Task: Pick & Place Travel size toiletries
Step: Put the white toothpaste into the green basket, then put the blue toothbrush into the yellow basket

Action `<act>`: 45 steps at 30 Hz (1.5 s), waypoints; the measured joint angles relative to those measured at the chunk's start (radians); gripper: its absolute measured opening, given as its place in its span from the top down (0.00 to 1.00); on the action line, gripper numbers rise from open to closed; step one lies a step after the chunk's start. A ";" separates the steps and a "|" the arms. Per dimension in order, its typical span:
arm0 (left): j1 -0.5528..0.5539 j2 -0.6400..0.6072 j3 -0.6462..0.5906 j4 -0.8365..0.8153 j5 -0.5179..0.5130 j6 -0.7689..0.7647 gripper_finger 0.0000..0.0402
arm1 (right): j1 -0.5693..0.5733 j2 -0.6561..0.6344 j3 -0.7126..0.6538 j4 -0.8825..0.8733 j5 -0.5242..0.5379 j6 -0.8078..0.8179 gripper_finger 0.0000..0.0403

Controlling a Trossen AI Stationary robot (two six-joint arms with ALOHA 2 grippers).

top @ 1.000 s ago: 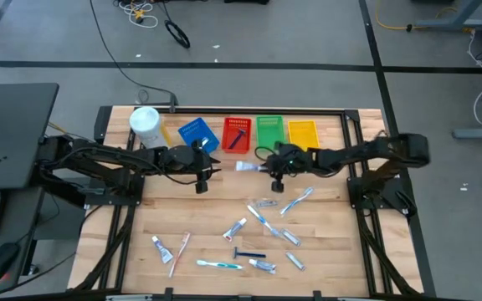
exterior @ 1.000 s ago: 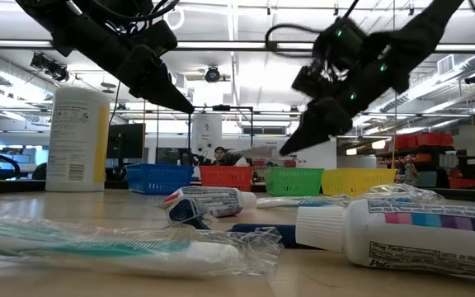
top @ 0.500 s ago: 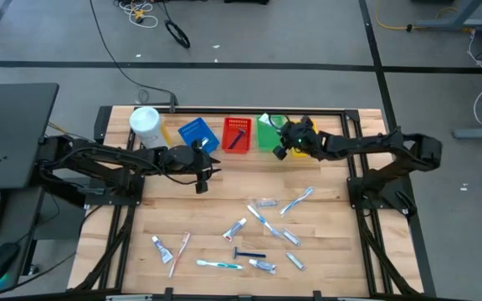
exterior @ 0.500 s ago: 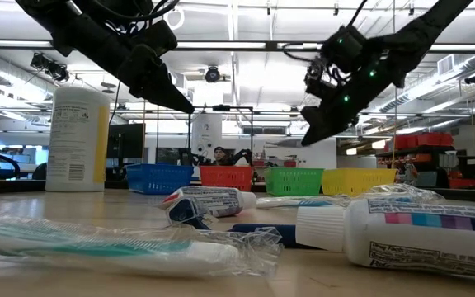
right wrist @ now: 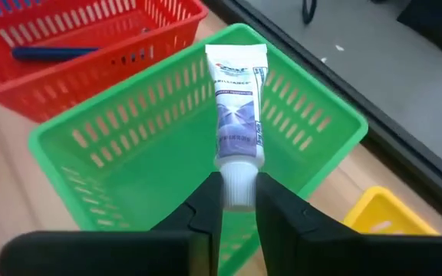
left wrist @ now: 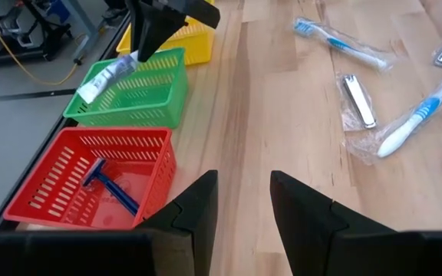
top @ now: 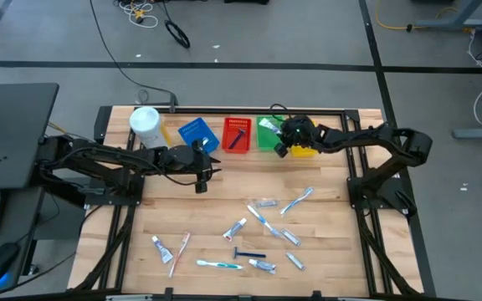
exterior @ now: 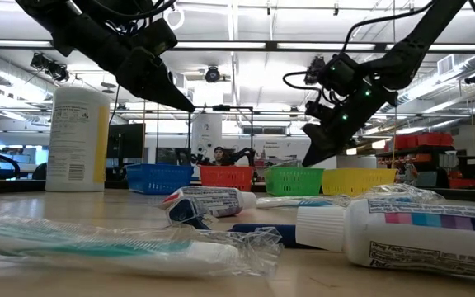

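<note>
My right gripper [right wrist: 236,201] hangs over the green basket [right wrist: 129,138], shut on a small white toothpaste tube [right wrist: 237,100]; the high view shows the tube [top: 267,125] above that basket. My left gripper [left wrist: 243,198] is open and empty, hovering above the table [top: 224,180] in front of the blue basket [top: 197,134] and the red basket [top: 238,134]. One blue razor [left wrist: 109,184] lies in the red basket. Several tubes, toothbrushes and a razor [top: 262,224] lie scattered on the near half of the table. My right gripper pinches the tube by its white cap end [right wrist: 236,182] between the two fingers. The fingers slant down from the table's right side, along the tube. The tube is lifted clear and sticks out past the fingertips, its flat end over the green basket.
Four baskets stand in a row at the far edge: blue, red, green and yellow [top: 303,132]. A large white canister [top: 145,124] stands at the far left corner. The middle strip of the table between the baskets and the scattered items is bare wood.
My right gripper has carried the tube from above the table's middle toward the far edge, turning, and now holds it over the green basket. It has stayed shut on the tube. My left arm has kept still.
</note>
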 joint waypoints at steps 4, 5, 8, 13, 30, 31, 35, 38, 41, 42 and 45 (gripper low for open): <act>0.000 0.000 0.000 0.000 0.000 0.002 0.68 | -0.011 0.005 0.000 -0.006 -0.003 -0.010 0.75; 0.000 0.000 0.000 -0.001 0.000 0.003 0.68 | -0.014 0.006 0.000 -0.005 -0.004 0.000 0.72; 0.000 0.000 0.000 -0.001 0.000 0.004 0.68 | -0.021 0.007 0.000 -0.006 -0.004 0.018 0.67; 0.000 0.000 0.000 -0.002 0.000 0.003 0.68 | -0.013 0.006 0.000 0.016 -0.011 0.019 0.63; 0.000 0.000 0.000 -0.005 0.000 -0.040 0.68 | 0.260 -0.215 0.082 -0.512 -0.319 -0.140 0.62; 0.000 0.000 0.000 -0.005 0.000 -0.041 0.68 | 0.282 -0.216 0.082 -0.549 -0.345 -0.120 0.62; 0.000 0.000 0.000 -0.005 0.001 -0.060 0.68 | 0.386 -0.211 0.055 -0.623 -0.446 -0.028 0.62; 0.000 0.000 0.000 -0.005 0.000 -0.064 0.68 | 0.472 -0.211 0.011 -0.652 -0.452 -0.009 0.62; 0.000 0.000 0.000 -0.005 0.001 -0.077 0.68 | 0.545 -0.211 -0.018 -0.653 -0.428 0.020 0.62; 0.000 0.000 0.000 -0.005 0.001 -0.081 0.68 | 0.566 -0.211 -0.024 -0.653 -0.401 0.025 0.62; 0.000 0.000 0.000 -0.005 0.000 -0.079 0.68 | 0.615 -0.211 -0.036 -0.643 -0.264 0.025 0.62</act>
